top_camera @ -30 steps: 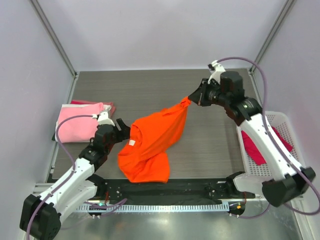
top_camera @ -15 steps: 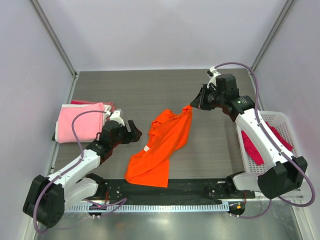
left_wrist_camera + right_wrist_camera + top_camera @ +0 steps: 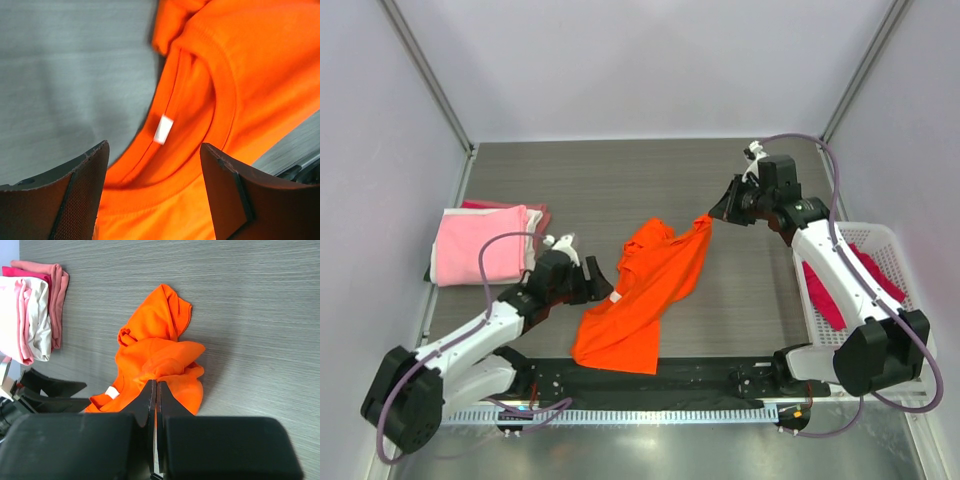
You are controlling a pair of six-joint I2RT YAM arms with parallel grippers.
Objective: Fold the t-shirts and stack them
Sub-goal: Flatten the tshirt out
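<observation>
The orange t-shirt (image 3: pixel 645 290) lies crumpled on the table, one corner lifted at the upper right. My right gripper (image 3: pixel 713 216) is shut on that corner; in the right wrist view the cloth (image 3: pixel 157 362) is pinched between the closed fingers (image 3: pixel 156 390). My left gripper (image 3: pixel 598 284) is open at the shirt's left edge. The left wrist view shows the collar with a white label (image 3: pixel 163 129) between the spread fingers (image 3: pixel 155 195), not gripped. A folded stack with the light pink t-shirt (image 3: pixel 480 245) on top lies at the left. A magenta t-shirt (image 3: pixel 830 295) lies in the basket.
The white plastic lattice basket (image 3: pixel 880 250) stands at the right table edge. The folded stack (image 3: pixel 30 310) shows white and dark pink-red layers in the right wrist view. A black rail (image 3: pixel 650 380) runs along the near edge. Grey walls enclose the table.
My left gripper has moved right and lower and now sits open at the shirt's collar edge. My right gripper has moved slightly right and lower, and the shirt has dropped and spread on the table.
</observation>
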